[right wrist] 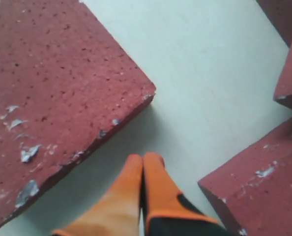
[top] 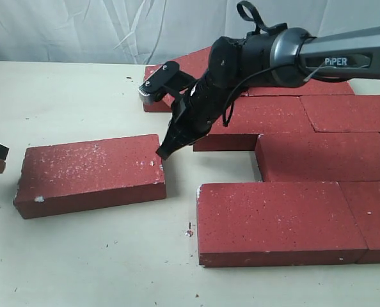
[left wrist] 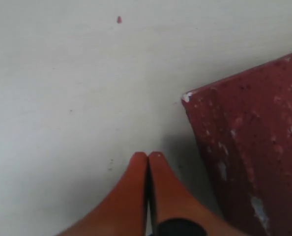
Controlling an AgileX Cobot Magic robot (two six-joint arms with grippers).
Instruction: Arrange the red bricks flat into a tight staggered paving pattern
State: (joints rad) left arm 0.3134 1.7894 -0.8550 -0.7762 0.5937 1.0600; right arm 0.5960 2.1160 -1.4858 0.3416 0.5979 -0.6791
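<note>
Lying flat and apart from the rest, one loose brick (top: 91, 174) sits left of centre on the pale surface (top: 81, 268), slightly askew. The other red bricks (top: 318, 157) form staggered rows to its right, some touching, some with gaps between. My right gripper (top: 163, 152), fingers pressed together and holding nothing, points down at the loose brick's far right corner; whether it touches I cannot tell. My left gripper (left wrist: 148, 156), likewise closed and empty, hangs near the brick's left end.
</note>
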